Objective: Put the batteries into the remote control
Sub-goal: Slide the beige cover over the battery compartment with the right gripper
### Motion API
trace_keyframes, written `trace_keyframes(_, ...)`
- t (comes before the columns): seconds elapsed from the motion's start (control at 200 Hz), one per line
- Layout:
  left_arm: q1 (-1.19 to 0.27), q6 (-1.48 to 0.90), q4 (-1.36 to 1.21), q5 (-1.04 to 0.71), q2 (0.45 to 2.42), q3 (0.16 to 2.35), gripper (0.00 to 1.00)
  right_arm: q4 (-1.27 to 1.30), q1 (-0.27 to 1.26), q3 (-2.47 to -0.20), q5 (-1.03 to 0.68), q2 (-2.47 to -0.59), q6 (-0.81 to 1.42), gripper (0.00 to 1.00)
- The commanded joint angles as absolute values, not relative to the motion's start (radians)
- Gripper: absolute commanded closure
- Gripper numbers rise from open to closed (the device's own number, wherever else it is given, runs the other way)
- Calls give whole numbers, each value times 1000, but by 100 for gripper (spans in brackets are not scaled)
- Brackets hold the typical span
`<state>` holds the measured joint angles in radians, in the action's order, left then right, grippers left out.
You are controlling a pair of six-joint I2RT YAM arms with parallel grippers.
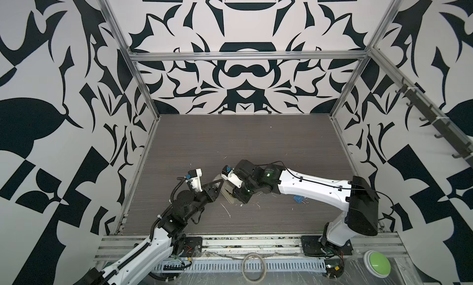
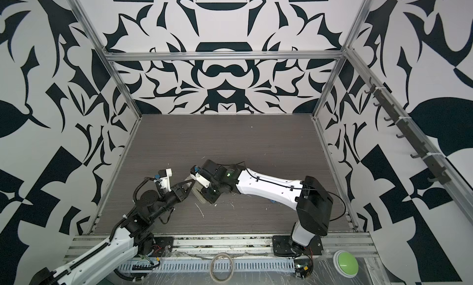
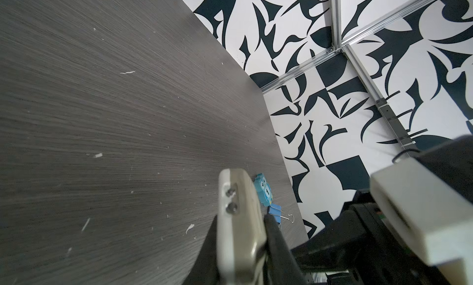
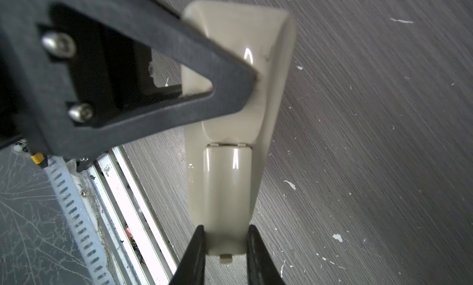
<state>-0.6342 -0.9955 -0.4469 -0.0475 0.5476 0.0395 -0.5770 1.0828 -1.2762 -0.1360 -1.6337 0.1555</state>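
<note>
- I find the remote (image 1: 226, 191) low in the middle of both top views, held up off the grey table (image 1: 243, 143) between the two arms, its long side tilted.
- Left gripper (image 1: 217, 185): reaches in from the lower left of a top view. In the left wrist view its jaws are clamped on the remote (image 3: 238, 194), which I see edge-on at the bottom centre of that frame.
- Right gripper (image 4: 225, 229): comes in from the right. In the right wrist view its two black fingers (image 4: 198, 245) pinch the loose battery hatch at the bottom centre of the frame.
- The same view shows me the plain beige back of the remote (image 4: 230, 112). The hatch (image 4: 225, 184) is not seated, its far edge across the middle of the frame.
- One left finger (image 4: 179, 66) crosses the upper left of that frame and touches the remote's far half.
- A blue owl figure (image 3: 263, 190) and a blue binder clip (image 3: 275, 212) lie on the table, just past the remote in the left wrist view.
- White flecks (image 1: 226, 209) are scattered on the table below the remote.
</note>
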Motion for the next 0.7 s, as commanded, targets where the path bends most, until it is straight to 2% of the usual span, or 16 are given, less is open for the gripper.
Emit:
trace_keyframes(0.0, -630, -1000, -470, -31, 525, 26, 100, -581, 1091, -1313, -121, -1628, 165, 100)
trace_keyframes(0.695, -630, -1020, -486, -29, 517, 9, 100, -550, 1092, -1317, -105, -1664, 166, 100)
